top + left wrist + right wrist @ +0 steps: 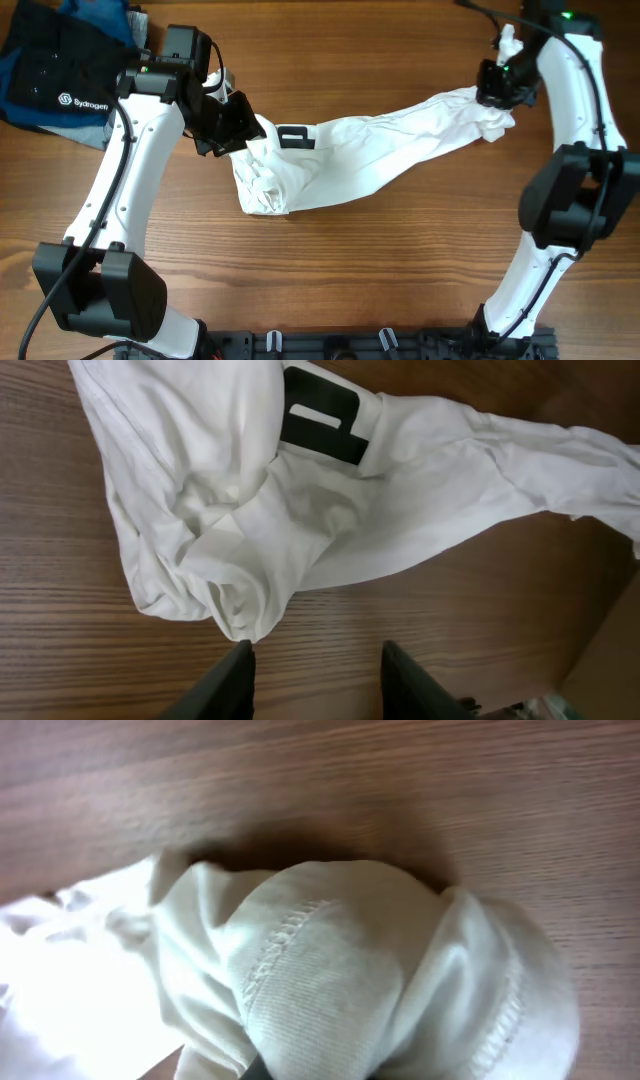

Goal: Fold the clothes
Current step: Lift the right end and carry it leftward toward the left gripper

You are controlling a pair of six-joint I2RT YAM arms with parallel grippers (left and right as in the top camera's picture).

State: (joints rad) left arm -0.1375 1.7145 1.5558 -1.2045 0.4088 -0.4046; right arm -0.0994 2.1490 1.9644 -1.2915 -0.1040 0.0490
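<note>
Hiding the fingers of the right gripper (495, 92), a bunched end of the white garment (330, 980) clamped there (stitched seams close up), the rest stretched wrinkled toward the left gripper (318, 660), jaws apart and empty, crumpled heap just ahead of it.

Overhead looks straight down on the table (400, 290), set back far enough to take in the whole white garment (350, 165), end to end. The left wrist view peers down past the left claw (317, 660), close over the garment's bunched end. The right wrist view sits tighter yet, cloth filling about the lower half of the frame. All three share that garment.
</note>
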